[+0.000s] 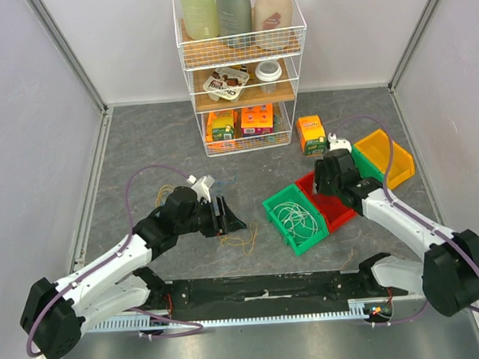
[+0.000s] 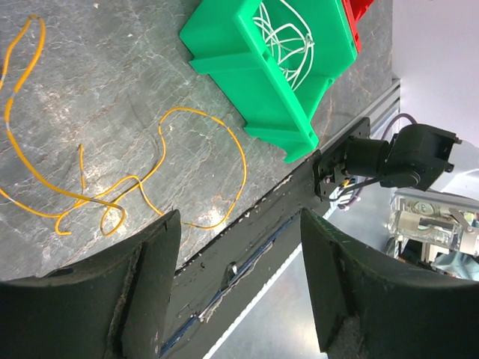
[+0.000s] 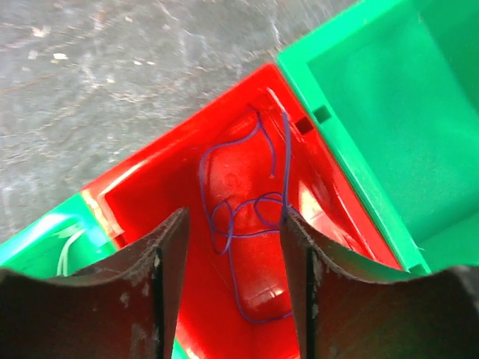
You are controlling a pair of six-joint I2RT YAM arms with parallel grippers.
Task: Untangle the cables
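Sorting looks like the step in hand. Each wire seems to get its own bin, and I judge the job past halfway: the white cable [image 2: 288,34] lies coiled in the green bin [image 2: 224,56], the blue cable [image 3: 247,217] lies in loose loops on the floor of the red bin [image 3: 150,187], and the yellow cable [image 2: 150,183] sprawls on the bare table [image 2: 112,90] just ahead of the left gripper [image 2: 239,284]. Both pairs of fingers stand apart with nothing pinched. The left hovers near the table's front edge, and the right gripper [image 3: 233,284] hangs over the red bin with the blue wire below the gap, untouched. The next move, as I read it, falls to the right arm: close its fingers, then open them again. The left wrist camera gives me the yellow wire's crossings strand by strand, where the overhead view has only a faint scribble. The overhead adds a curl of yellow [image 1: 167,190] behind the left wrist, and I cannot tell whether it is the same wire. Only the right wrist view shows the blue wire in the red bin — from above the gripper hides it. I find no dark wire in any view.
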